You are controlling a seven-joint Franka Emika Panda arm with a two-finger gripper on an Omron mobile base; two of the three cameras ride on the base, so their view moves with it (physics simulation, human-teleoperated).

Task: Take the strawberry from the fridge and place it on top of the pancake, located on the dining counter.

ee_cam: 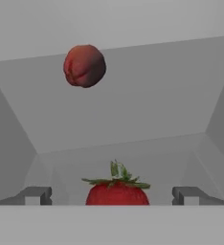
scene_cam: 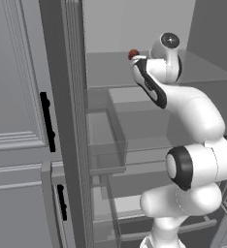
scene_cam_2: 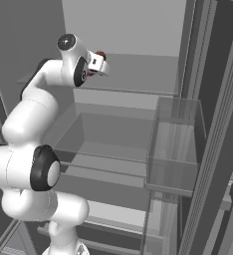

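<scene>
Glass shelves and pale grey walls make up the inside of the fridge (scene_cam: 135, 68), whose dark ribbed door edge runs down the centre-left of the left base view beside pale panelled cabinets (scene_cam: 13, 97) with black handles. In the hand view the strawberry (ee_cam: 117, 190) sits at bottom centre, green top up, squarely between the two finger tips of the gripper (ee_cam: 112, 195), with clear gaps on both sides; the jaws stand fully wide and hold nothing. A larger dark red round fruit (ee_cam: 84, 65) lies farther back on the same shelf, toward the upper left of that view, well apart from the berry. Bare shelf stretches to the right of the berry and behind it up to the back wall.
</scene>
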